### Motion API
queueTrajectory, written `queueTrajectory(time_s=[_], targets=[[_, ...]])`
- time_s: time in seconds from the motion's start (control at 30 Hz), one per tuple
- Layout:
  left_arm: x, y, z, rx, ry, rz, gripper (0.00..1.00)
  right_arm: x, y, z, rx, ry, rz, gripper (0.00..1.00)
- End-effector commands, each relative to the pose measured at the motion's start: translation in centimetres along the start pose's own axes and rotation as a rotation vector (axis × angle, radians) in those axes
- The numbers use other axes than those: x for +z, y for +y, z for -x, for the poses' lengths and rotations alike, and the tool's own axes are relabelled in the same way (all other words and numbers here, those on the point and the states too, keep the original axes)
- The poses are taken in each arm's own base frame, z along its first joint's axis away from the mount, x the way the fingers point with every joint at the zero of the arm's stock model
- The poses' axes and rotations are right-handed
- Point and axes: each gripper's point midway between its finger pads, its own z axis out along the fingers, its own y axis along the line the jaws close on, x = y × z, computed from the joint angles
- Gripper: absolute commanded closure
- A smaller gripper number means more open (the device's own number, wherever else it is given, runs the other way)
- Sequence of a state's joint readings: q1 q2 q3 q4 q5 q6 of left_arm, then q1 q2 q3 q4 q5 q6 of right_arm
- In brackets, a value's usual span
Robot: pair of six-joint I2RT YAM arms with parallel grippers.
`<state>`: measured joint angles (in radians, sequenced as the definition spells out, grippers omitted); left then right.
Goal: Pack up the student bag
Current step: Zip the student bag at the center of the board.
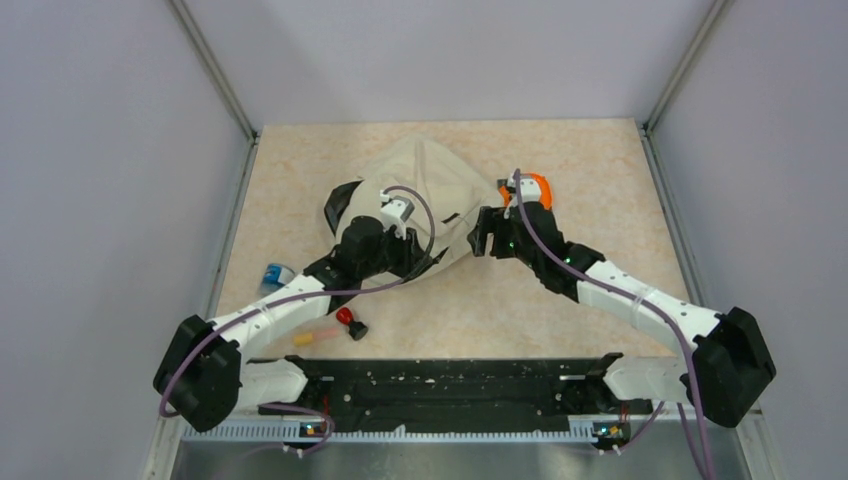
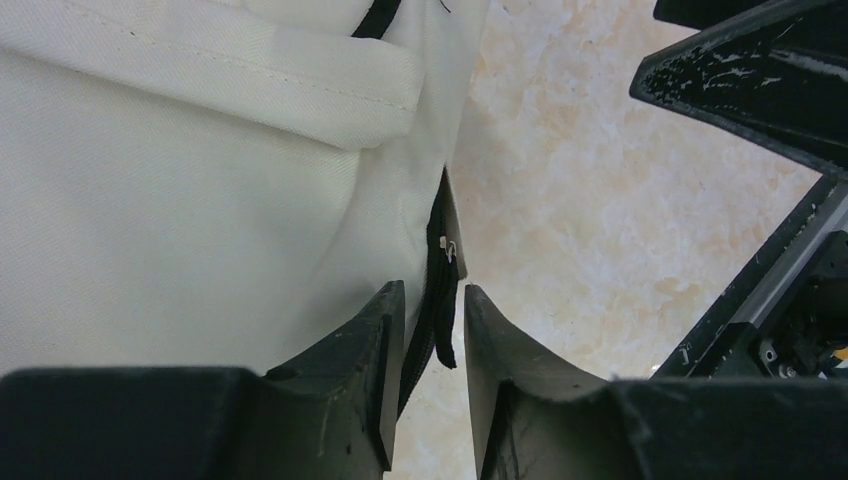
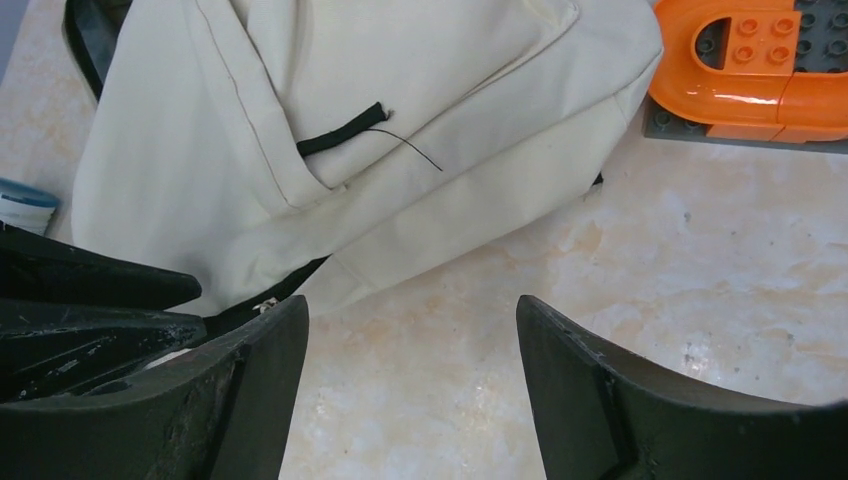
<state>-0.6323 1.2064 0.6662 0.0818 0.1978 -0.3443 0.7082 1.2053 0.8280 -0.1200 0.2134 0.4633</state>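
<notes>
student bag [image 1: 430,180] lies flat at mid-far table [image 1: 600,200], cream fabric. left gripper [image 2: 432,330] at bag's near edge; jaws narrowed but parted, black zipper strip [image 2: 440,300] hanging in the gap, not seen pinched. right gripper [image 3: 410,340] just right of it, jaws spread wide, nothing between, bare tabletop below. orange brick toy [image 3: 740,60] on grey plate at bag's far right corner. small red-and-black item [image 1: 349,322] near left arm
</notes>
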Motion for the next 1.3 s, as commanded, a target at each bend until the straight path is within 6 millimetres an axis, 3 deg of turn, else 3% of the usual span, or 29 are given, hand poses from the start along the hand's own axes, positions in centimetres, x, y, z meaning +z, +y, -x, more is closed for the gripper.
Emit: queueTrajectory(time_s=[0.0,0.27,1.07,1.27], targets=[[0.2,-1.6,2.8,0.007,-0.08,-0.057,0.68,0.3,0.9,0.5,0.083,-0.036,0.047,0.25],[0.4,-1.7,1.9,-0.022,-0.056,-0.068,0.64,1.5,1.8,-0.7,0.167,-0.031,0.1,0.23],[0.0,-1.3,-0.4,-0.044,-0.005,-0.023,0.66,2.3,1.4,-1.7,0.17,-0.013,0.08,0.24],[0.0,-1.2,-0.2,-0.037,-0.015,-0.009,0.82,2.6,1.4,-1.9,0.171,-0.01,0.078,0.24]])
